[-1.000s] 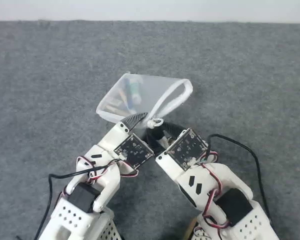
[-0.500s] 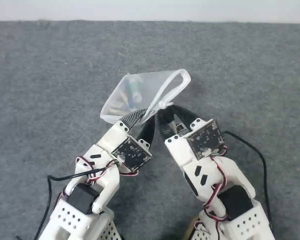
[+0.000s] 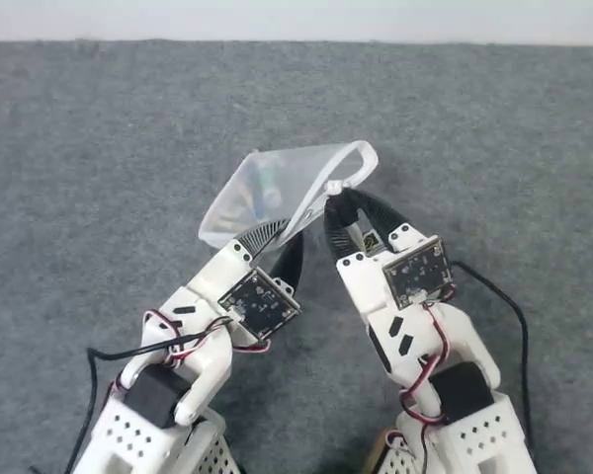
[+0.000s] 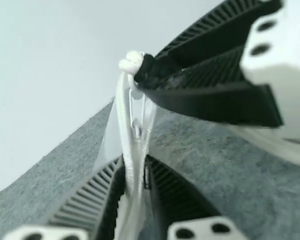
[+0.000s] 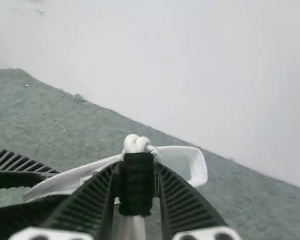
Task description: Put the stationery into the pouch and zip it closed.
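Note:
The translucent pouch (image 3: 267, 202) is held up above the grey carpet with stationery (image 3: 266, 182) showing through its wall. My left gripper (image 3: 280, 239) is shut on the near end of the pouch's zipper edge (image 4: 133, 142); in its own wrist view the left gripper (image 4: 135, 172) pinches the white tape. My right gripper (image 3: 337, 203) is shut on the black zipper pull (image 5: 136, 181), which carries a white knot (image 5: 136, 144), close to the pouch's far corner. The pouch's white-edged mouth is still open just beyond it. In the left wrist view the right gripper (image 4: 147, 71) is just above the tape.
Grey carpet (image 3: 99, 148) covers the table on all sides of the pouch. A pale wall (image 3: 296, 20) runs along the far edge. The two arms stand close together, and black cables (image 3: 499, 306) trail beside their bases.
My right gripper has travelled away from the left one along the zipper, carrying the pull toward the pouch's far corner. The pouch has shifted and lifted slightly. The left gripper stayed put.

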You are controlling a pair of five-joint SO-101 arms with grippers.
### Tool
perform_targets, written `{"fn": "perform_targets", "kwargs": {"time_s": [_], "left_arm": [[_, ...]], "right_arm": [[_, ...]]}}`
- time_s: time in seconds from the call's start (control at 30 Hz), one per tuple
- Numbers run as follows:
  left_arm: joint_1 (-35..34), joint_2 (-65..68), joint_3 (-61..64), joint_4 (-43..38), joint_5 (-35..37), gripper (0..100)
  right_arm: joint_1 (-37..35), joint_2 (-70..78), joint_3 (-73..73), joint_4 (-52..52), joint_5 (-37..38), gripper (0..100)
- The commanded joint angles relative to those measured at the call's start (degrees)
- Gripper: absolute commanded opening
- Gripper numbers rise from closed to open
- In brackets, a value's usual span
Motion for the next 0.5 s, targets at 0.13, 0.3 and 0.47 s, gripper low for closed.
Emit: {"fn": "perform_targets", "kwargs": {"time_s": [0.13, 0.3, 0.47], "left_arm": [[-0.5, -0.4, -3.0, 4.5, -1.0, 1], [-0.6, -0.4, -3.6, 5.7, -1.4, 1], [-1.1, -0.4, -4.4, 7.8, -3.4, 1]], "right_arm": [[6.3, -0.7, -1.6, -2.9, -0.4, 0.6], [6.5, 0.5, -1.3, -2.9, -0.4, 0.6], [7.6, 6.5, -1.6, -6.3, -0.6, 0.6]]}}
